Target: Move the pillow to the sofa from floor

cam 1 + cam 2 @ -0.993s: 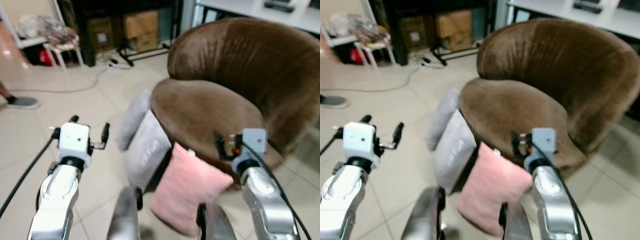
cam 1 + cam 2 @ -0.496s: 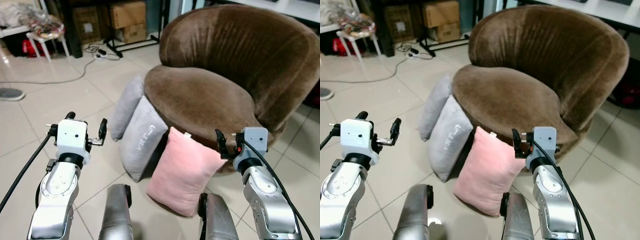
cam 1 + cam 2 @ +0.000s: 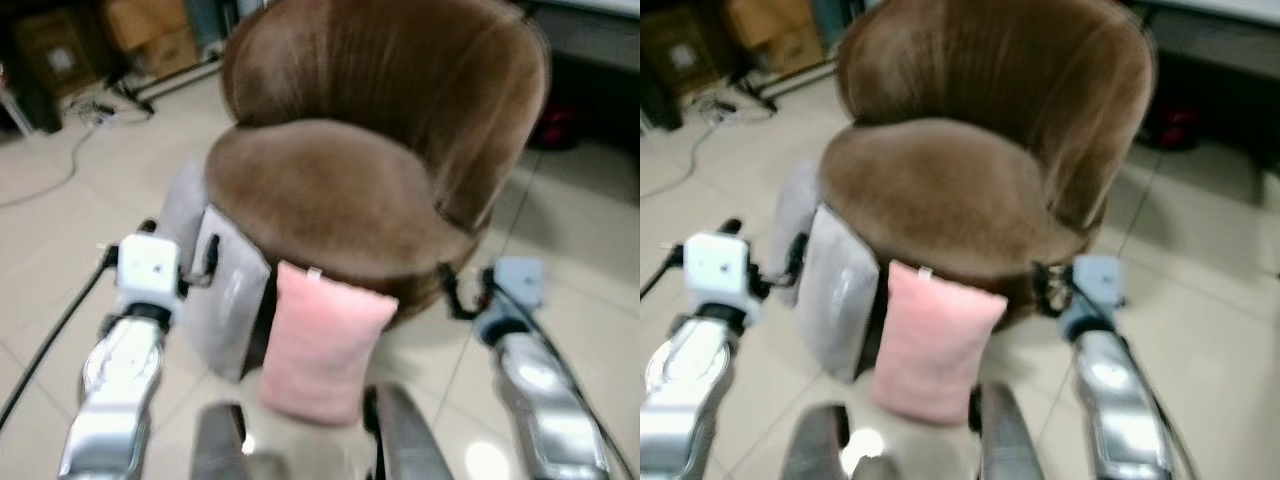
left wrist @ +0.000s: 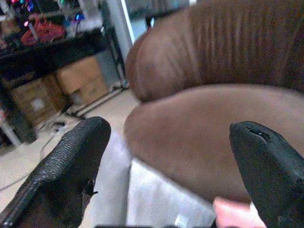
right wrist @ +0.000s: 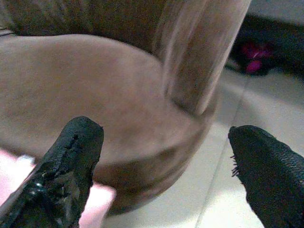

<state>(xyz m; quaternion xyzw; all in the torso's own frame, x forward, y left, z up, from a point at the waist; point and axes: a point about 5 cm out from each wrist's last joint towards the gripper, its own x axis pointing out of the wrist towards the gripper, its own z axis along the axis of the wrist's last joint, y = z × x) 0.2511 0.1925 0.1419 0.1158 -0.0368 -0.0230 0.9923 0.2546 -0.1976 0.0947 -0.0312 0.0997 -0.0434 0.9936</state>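
Gripper [image 4: 166, 156] before rounded plush brown sofa [image 3: 380, 130]

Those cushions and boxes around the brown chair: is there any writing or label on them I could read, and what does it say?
Grey cushion: a faint pale mark on its face, too blurred to read.
Cardboard boxes: a pale label on one, too blurred to read.
Pink pillow: a small white tag at its top edge, no text visible.
Brown sofa chair: no writing.
Nothing here is legible.
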